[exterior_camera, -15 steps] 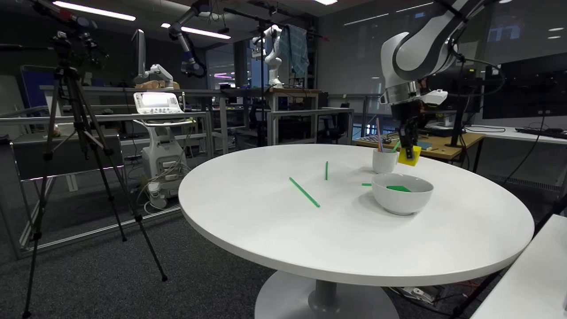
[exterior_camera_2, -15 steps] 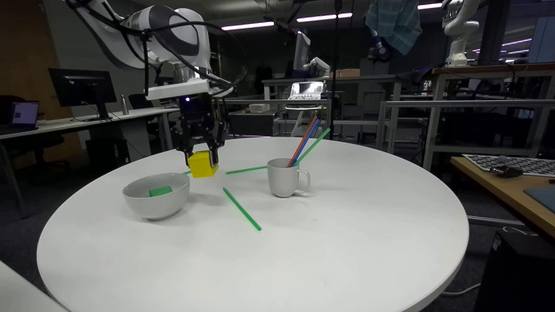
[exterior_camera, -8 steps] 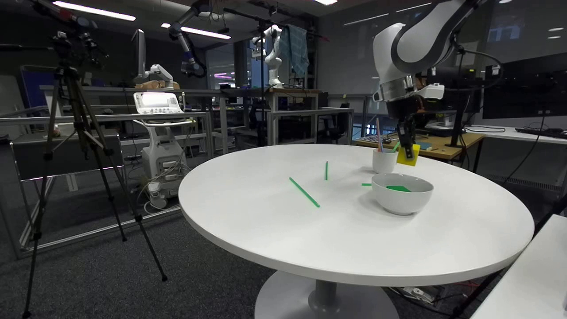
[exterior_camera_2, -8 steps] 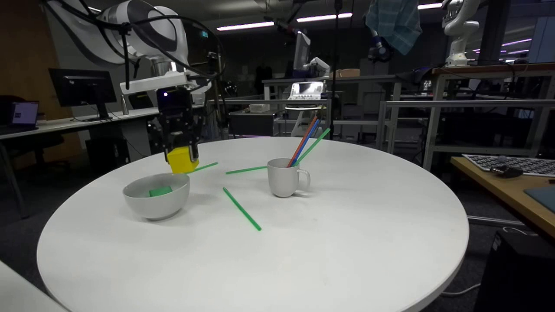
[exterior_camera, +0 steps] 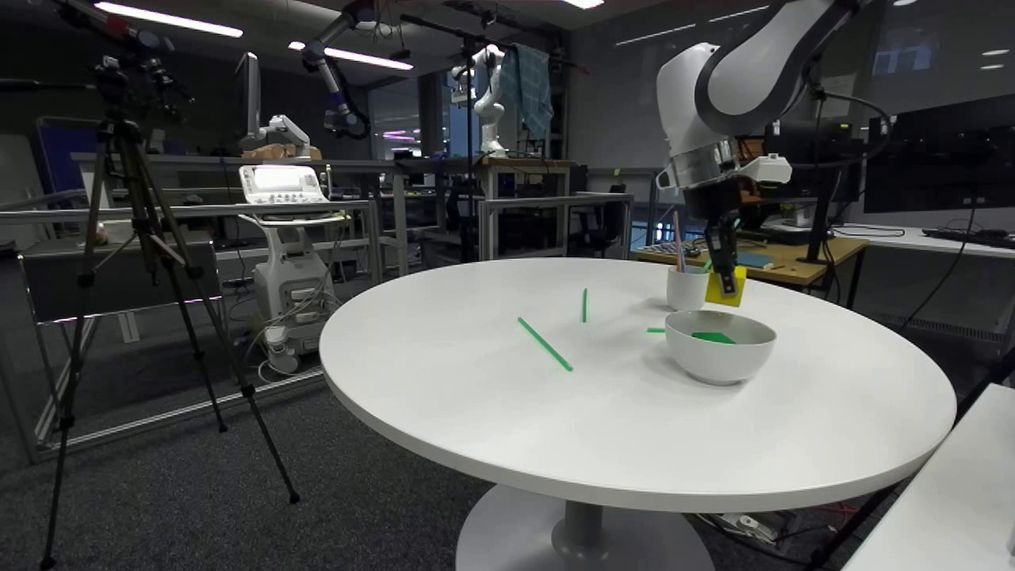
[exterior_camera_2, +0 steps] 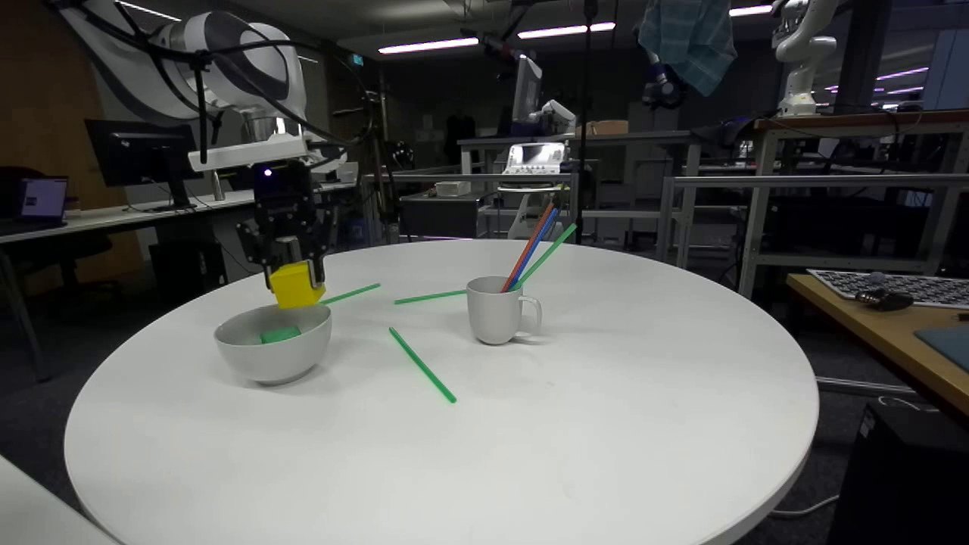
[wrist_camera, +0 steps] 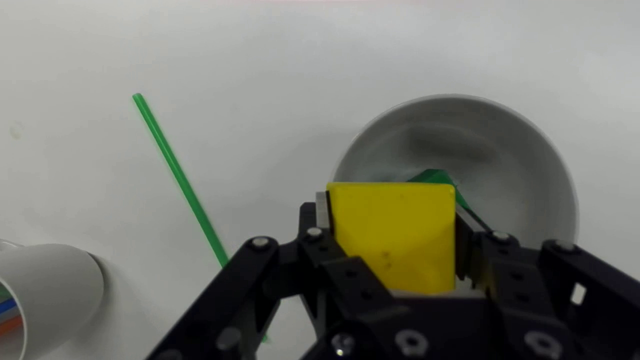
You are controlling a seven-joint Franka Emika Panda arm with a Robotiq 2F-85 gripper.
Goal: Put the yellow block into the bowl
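The yellow block [exterior_camera_2: 295, 288] is held between the fingers of my gripper [exterior_camera_2: 294, 277], just above the bowl's rim level. In the wrist view the gripper [wrist_camera: 395, 215] is shut on the yellow block [wrist_camera: 395, 235], which covers the lower left part of the white bowl [wrist_camera: 542, 170]. The bowl stands upright on the table in both exterior views [exterior_camera: 718, 366] [exterior_camera_2: 265, 365]. A green block [exterior_camera_2: 280, 334] lies inside it. In an exterior view a finger hides part of the yellow block [exterior_camera: 739, 287], which appears behind the bowl's far rim.
A white mug [exterior_camera_2: 493, 314] holding red, blue and green sticks stands on the round table [exterior_camera_2: 606, 424], apart from the bowl. Loose green sticks [exterior_camera_2: 422, 365] lie between the mug and the bowl. A green stick [wrist_camera: 180, 172] also shows in the wrist view.
The gripper has carried the yellow block toward the bowl, leftward in an exterior view, and slightly down over the last half second. The bowl, mug and sticks have not moved.
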